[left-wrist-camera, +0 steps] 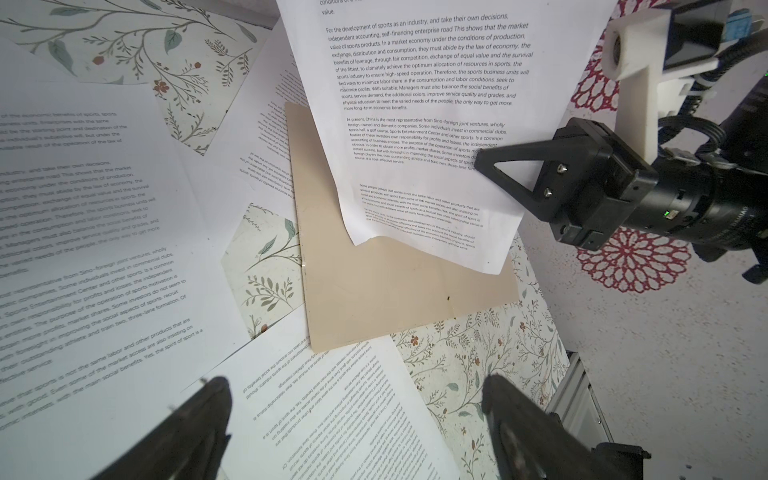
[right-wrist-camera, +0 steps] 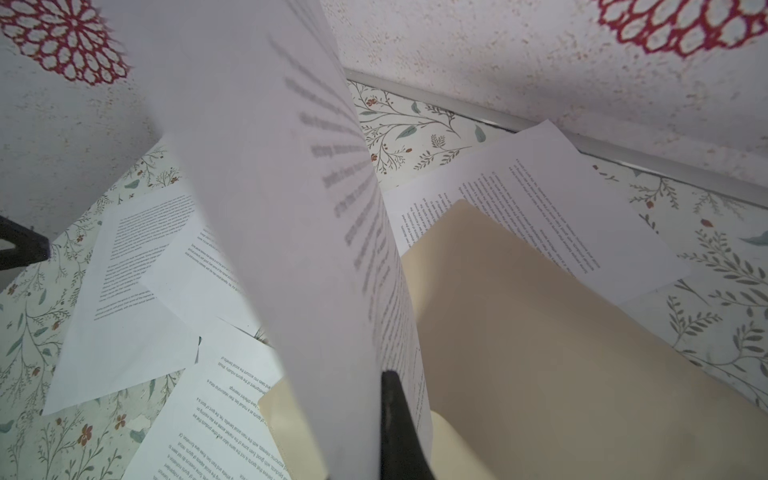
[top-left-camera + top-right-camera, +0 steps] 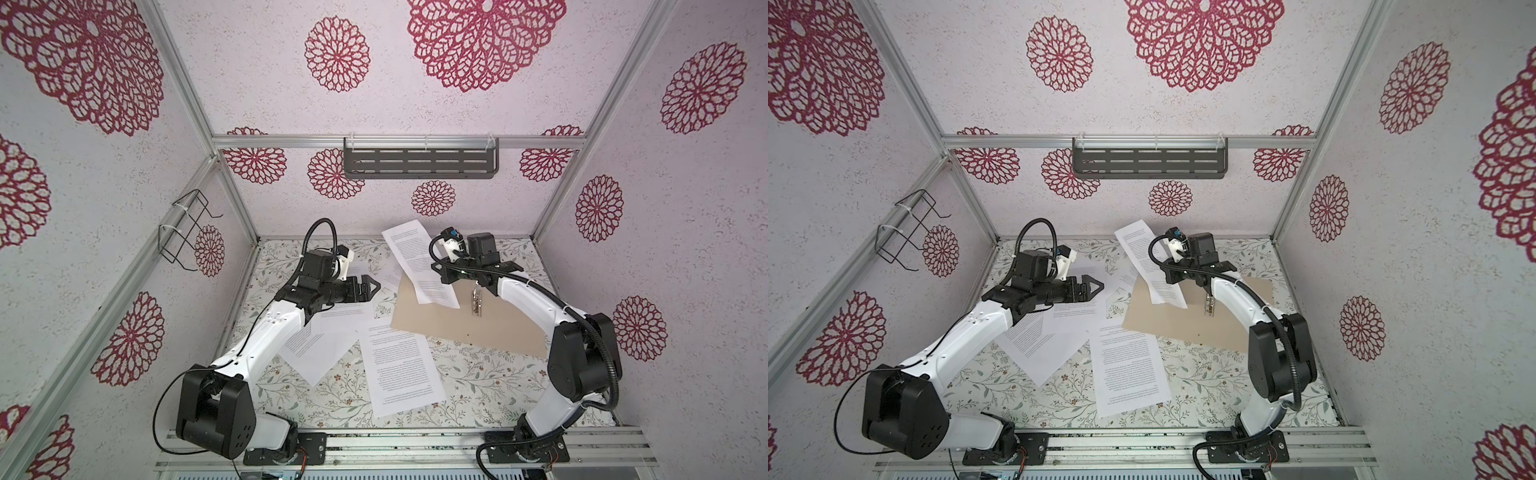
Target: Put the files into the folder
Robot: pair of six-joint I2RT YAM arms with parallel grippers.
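Your right end effector [image 1: 484, 162] is clenched on a lifted sheet [image 3: 411, 253]; your left end effector [image 3: 374, 286] hangs released. On the table [image 3: 478, 386], the folder [image 3: 457, 328] lies toward the far right corner, beneath that sheet. Other files [image 3: 399, 370] lie scattered centre and left.

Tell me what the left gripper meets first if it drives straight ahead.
Probably the sheet hanging from the right gripper above the folder; depth is unclear, so it might reach the folder instead.

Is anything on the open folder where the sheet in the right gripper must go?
Nothing visible does. The sheet, pinched in the shut right gripper, hangs over the bare inside of the folder; loose sheets lie at its edges, not across it.
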